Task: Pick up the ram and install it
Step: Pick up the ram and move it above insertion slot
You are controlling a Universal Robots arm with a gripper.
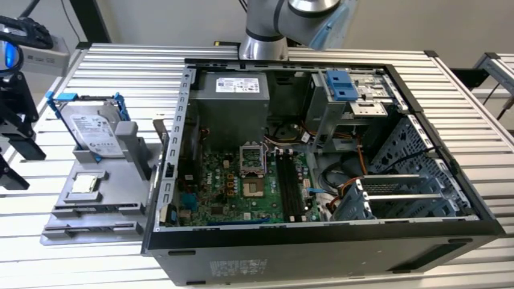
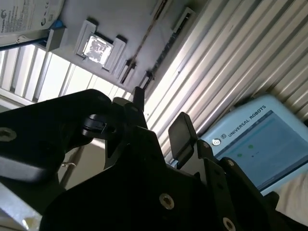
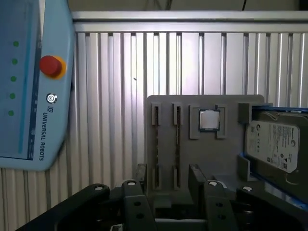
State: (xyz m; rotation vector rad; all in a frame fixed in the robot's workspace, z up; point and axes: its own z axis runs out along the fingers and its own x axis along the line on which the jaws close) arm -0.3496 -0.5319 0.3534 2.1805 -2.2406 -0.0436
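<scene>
In both wrist views my gripper point(image 3: 168, 175) point(image 2: 159, 110) is open, with nothing between its black fingers point(image 2: 180, 130). It hovers over the near end of a grey parts holder point(image 3: 231, 144), above two narrow slots. A thin brownish line point(image 3: 176, 144) runs along one slot; I cannot tell whether that is the ram on edge. In the exterior view the arm's black wrist assembly point(image 1: 14, 108) hangs at the left edge, beside the holder point(image 1: 129, 198). The motherboard's long black slots point(image 1: 289, 186) lie inside the open computer case point(image 1: 321, 241).
The holder also carries a silver processor chip point(image 3: 209, 120) point(image 1: 86, 183) and a silver hard drive in blue brackets point(image 3: 274, 144) point(image 1: 92, 132). A light-blue teach pendant point(image 3: 29, 86) point(image 2: 255, 139) lies on the ribbed metal table point(image 1: 80, 265). The arm's base point(image 1: 265, 36) stands behind the case.
</scene>
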